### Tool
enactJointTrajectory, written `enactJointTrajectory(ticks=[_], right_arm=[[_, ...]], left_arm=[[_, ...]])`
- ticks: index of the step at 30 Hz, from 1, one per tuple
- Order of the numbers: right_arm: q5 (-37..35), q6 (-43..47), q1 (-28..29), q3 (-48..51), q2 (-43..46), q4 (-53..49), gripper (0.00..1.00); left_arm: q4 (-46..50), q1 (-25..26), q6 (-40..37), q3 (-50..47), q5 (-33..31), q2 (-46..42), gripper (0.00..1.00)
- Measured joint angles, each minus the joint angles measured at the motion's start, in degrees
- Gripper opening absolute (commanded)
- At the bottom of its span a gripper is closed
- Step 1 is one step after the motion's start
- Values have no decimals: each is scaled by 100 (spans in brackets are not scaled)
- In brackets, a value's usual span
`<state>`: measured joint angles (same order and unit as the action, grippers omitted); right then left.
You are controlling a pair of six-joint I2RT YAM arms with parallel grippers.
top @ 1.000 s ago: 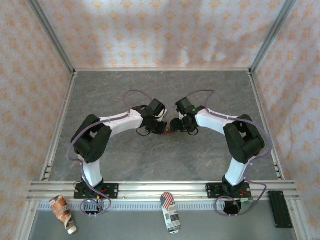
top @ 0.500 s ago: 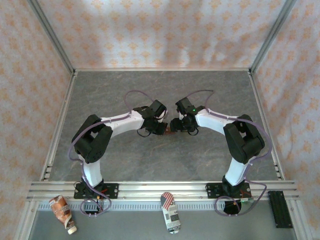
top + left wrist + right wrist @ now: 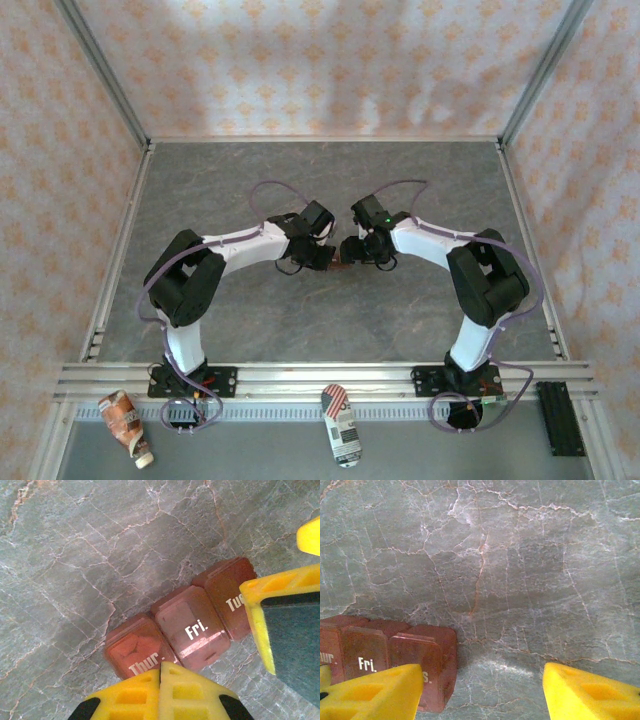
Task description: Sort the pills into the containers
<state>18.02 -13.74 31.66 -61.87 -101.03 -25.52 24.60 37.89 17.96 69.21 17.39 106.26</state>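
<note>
Left wrist: containers (image 3: 192, 627) "Thur.", "Fri."

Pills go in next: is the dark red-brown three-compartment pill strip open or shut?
Shut: the dark red-brown pill strip has all three labelled lids lying flat over their compartments.

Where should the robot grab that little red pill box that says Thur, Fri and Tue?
Probably the middle Fri. compartment, pinched across the two long sides, coming straight down from above. The pill box lies flat on the table and is long and narrow, so its width suits a pinch, and a middle grip should keep it level.
</note>
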Motion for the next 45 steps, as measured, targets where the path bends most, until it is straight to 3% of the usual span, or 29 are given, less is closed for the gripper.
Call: enactJointTrajectory(ticks=[4, 10, 20, 22, 27, 28, 34, 40, 45], right_arm=[[-24, 0, 0, -79, -7, -85, 65], [-63, 0, 0, -428, -11, -372, 65], [-122, -20, -72, -1893, 256, -1010, 70], [-162, -57, -153, -2184, 466, -1093, 74], [-601, -109, -531, -2516, 1276, -1123, 98], [-769, -118, -647, -2514, 1482, -1121, 100], [-1886, -192, -1497, -1952, 2441, -761, 100], [-3001, -208, -2098, -393, 2656, 282, 100], [-3488, -15, -2323, 826, 2535, 1207, 100]], left_arm=[[-4, 0, 2, 0, -175, -61, 14], [-142, 0, 35, -7, -702, -737, 40], [-977, -2, -184, -129, -2111, -2695, 100], [-1139, -7, -299, -212, -2459, -2997, 100], [-2046, -52, -791, -984, -3497, -3773, 100], [-2328, -81, -964, -1244, -3687, -3947, 100], [-3954, -647, -1808, -2811, -4315, -4839, 100], [-4332, -1735, -1967, -3403, -4332, -5219, 100], [-4586, -2105, -2199, -4028, -4269, -5136, 100]])
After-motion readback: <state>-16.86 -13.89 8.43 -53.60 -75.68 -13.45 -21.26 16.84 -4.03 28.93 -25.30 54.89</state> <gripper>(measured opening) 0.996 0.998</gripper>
